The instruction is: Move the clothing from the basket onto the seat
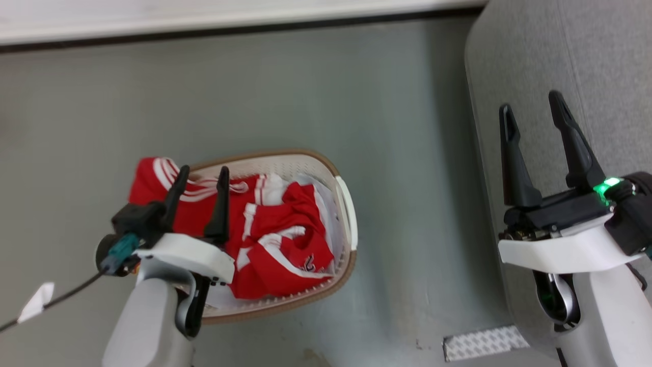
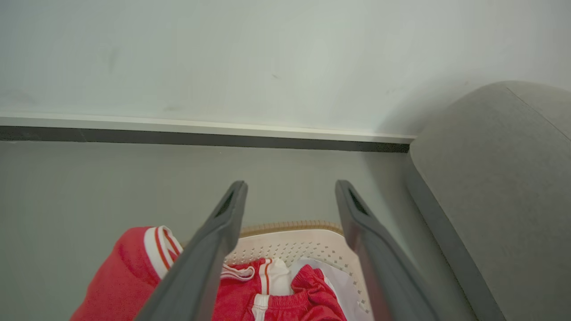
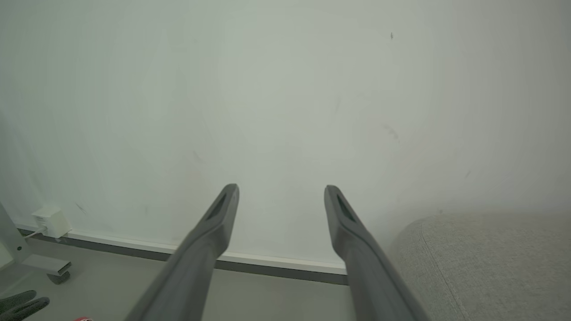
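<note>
The cream basket [image 1: 348,204] with a brown rim stands on the grey floor at centre left. Red clothing [image 1: 275,244] with white stripes fills it, and one red piece [image 1: 147,186] hangs over its left rim. My left gripper [image 1: 202,173] hovers open above the basket's left part, nothing between its fingers. In the left wrist view that gripper [image 2: 290,187] points over the basket's far wall [image 2: 285,249] and the red clothing [image 2: 120,285]. My right gripper [image 1: 530,104] is open over the grey seat [image 1: 601,61]. The seat [image 3: 486,267] also lies to the right of the right gripper [image 3: 281,189].
A white wall with a dark baseboard [image 1: 204,30] runs behind the basket. A white patterned strip [image 1: 481,342] lies on the floor by the seat's front. A white scrap [image 1: 36,302] and a cable lie at the left. A small white box [image 3: 49,220] sits by the wall.
</note>
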